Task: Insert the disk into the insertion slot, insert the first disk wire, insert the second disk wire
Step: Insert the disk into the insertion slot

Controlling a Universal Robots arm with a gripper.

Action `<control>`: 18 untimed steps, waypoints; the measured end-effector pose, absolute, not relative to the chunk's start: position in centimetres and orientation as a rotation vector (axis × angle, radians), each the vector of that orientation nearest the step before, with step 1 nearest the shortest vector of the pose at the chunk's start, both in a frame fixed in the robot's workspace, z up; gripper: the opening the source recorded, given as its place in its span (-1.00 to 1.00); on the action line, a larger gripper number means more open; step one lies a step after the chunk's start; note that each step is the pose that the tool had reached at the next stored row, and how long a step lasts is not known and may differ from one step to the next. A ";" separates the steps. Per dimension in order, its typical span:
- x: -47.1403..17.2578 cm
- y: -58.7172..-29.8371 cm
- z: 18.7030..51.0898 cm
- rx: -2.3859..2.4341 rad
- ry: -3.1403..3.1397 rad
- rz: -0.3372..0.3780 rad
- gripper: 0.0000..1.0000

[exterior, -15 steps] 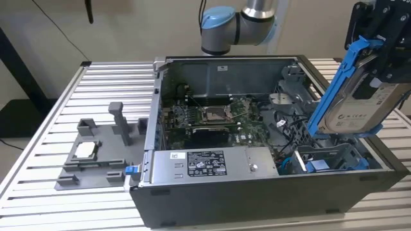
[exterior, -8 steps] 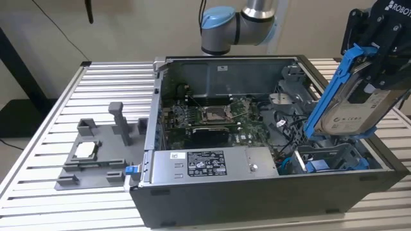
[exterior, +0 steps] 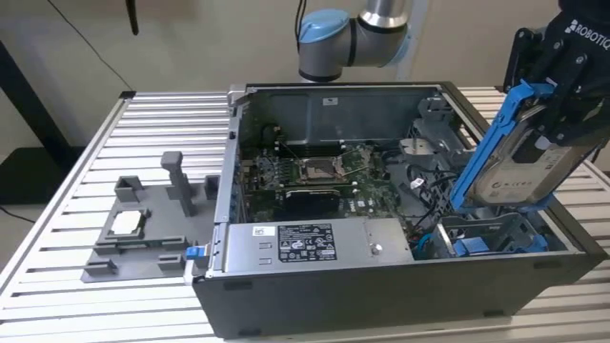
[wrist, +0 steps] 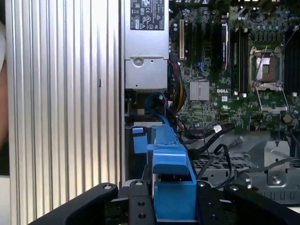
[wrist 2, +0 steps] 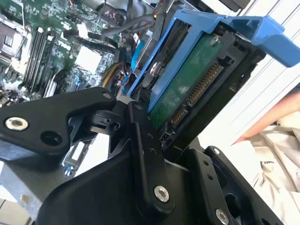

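Observation:
My gripper [exterior: 545,132] is shut on the disk [exterior: 522,170], a silver-grey drive in a bright blue carrier frame [exterior: 484,146]. The disk hangs steeply tilted over the exterior view's right front corner of the open computer case. Its lower end is just above the insertion slot [exterior: 491,234], a dark cage with blue tabs. In the second wrist view the disk's green circuit board [wrist 2: 187,89] and connector edge face the camera between the black fingers [wrist 2: 140,136]. In the first wrist view the blue carrier [wrist: 171,187] sits over the slot [wrist: 140,150]. Loose black cables [wrist: 220,138] lie beside the cage.
Inside the case are the motherboard [exterior: 319,171] and a grey labelled power-supply box [exterior: 305,246] along the front wall. A grey fixture tray with upright posts [exterior: 143,229] stands on the slatted table [exterior: 67,200] at the exterior view's left. A person's hand [wrist 2: 276,115] shows beyond the case.

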State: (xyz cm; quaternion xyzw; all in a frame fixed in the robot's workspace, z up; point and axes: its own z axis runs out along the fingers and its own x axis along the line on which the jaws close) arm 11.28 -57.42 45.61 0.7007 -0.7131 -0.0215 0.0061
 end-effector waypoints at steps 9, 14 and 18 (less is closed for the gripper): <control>11.6 -57.4 44.0 2.193 -2.232 -0.067 -0.35; 11.8 -57.4 43.1 2.193 -2.232 -0.067 -0.35; 11.8 -57.5 42.4 2.193 -2.232 -0.067 -0.35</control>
